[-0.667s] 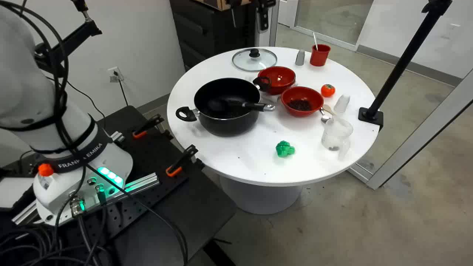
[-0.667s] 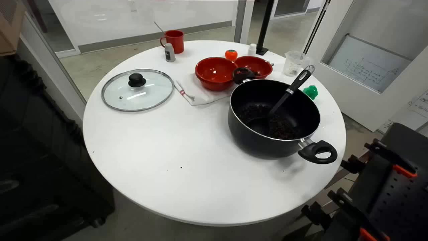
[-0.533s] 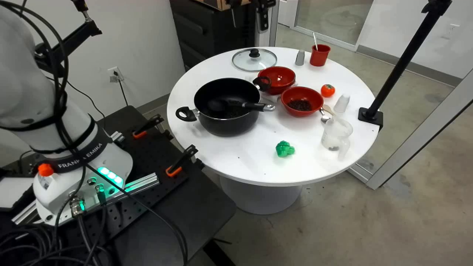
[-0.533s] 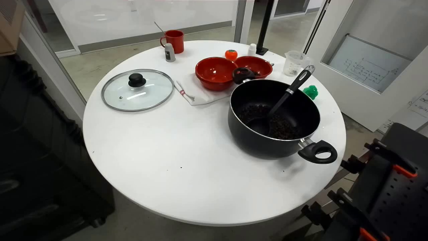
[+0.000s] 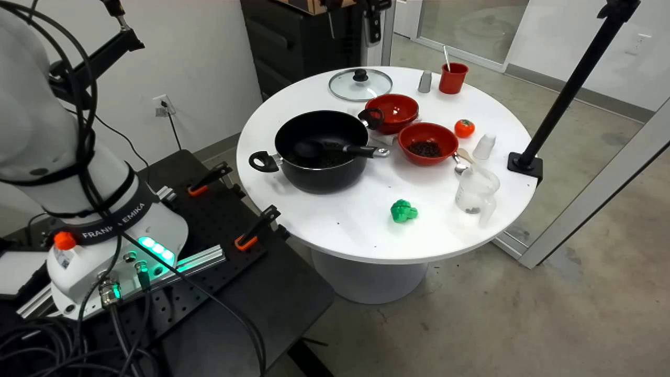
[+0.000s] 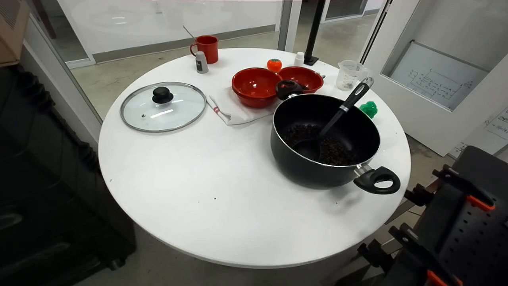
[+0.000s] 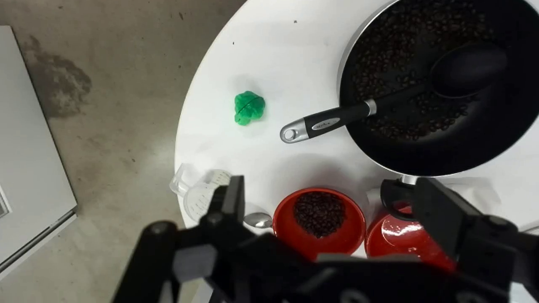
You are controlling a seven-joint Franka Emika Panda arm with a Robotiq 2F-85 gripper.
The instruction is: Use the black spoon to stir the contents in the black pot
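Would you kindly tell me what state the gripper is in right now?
Gripper: open, holding nothing; the black spoon rests in the black pot.

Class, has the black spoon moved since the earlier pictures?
No. In an exterior view, the black spoon crosses the rim of the pot at the same spot, and neither shifts visibly against the table.

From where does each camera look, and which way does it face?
Exterior view: raised near the robot's base, facing down across the white table; shows base, part of the arm and, at the top edge, the open gripper.
Exterior view: raised, across the black pot from the green piece, facing down over the table; no arm or gripper shows.
Wrist view: on the wrist, facing down at pot and black spoon; fingers at the bottom.
Both exterior views share the glass lid and red mug.
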